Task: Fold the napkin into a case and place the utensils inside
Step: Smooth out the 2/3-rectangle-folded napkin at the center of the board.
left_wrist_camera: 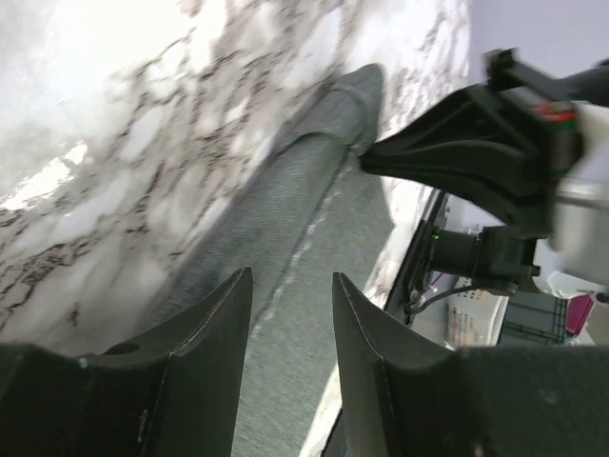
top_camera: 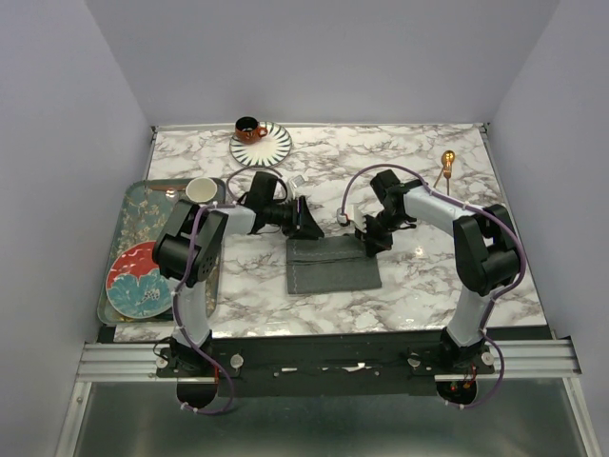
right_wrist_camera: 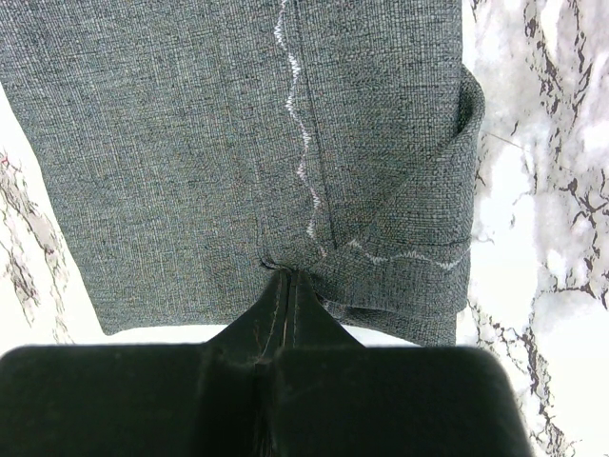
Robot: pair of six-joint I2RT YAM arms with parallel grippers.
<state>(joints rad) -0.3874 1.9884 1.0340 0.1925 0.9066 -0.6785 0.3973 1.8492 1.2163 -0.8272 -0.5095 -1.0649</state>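
Where the napkin point(top_camera: 332, 266) lies folded mid-table, the right gripper point(right_wrist_camera: 288, 277) pinches its hem. Jaws partly apart and empty, the left gripper point(left_wrist_camera: 291, 276) hovers over the napkin's far-left corner.

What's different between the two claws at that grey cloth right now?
The left gripper stands open with nothing in it; the right gripper is shut. The left gripper is poised over the napkin, while the right gripper's tips touch its folded corner. Both are black, two-fingered, and at the napkin's far edge.
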